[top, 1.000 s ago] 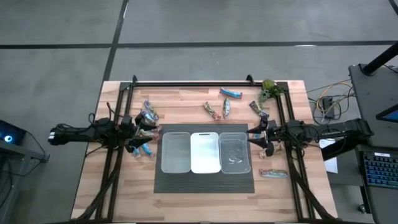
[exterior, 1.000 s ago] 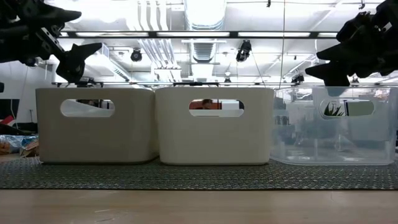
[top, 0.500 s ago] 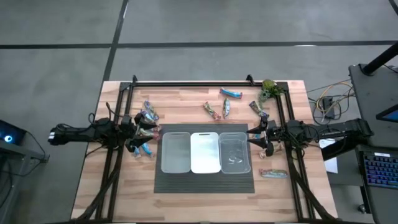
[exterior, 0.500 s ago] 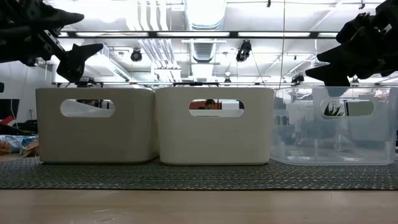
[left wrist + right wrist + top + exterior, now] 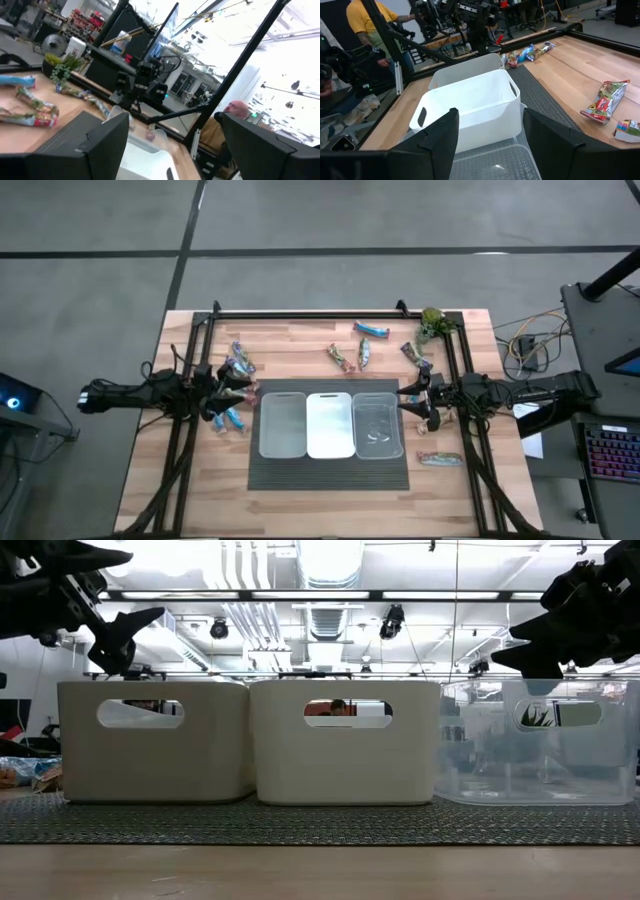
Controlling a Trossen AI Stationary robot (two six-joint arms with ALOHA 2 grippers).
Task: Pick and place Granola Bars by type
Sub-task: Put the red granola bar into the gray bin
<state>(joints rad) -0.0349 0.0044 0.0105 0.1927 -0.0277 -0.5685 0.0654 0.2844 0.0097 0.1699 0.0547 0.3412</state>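
Three rectangular plastic bins (image 5: 330,425) stand in a row on a dark ribbed mat (image 5: 330,475). The left gripper (image 5: 222,392) hangs released beside the leftmost bin, over a cluster of small foil-wrapped granola bars (image 5: 238,366). The right gripper (image 5: 412,400) hangs released by the clear bin, grasping nothing. More bars lie scattered beyond the bins

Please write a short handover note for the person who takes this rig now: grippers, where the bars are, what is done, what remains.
Left gripper: open, empty, above the bars left of the bins.
Right gripper: open, empty, at the clear bin's right edge.
Granola bars: a cluster left of the bins, several behind them, a few on the right.
Done: no bar visible in any bin.
Left: sort all bars by type.
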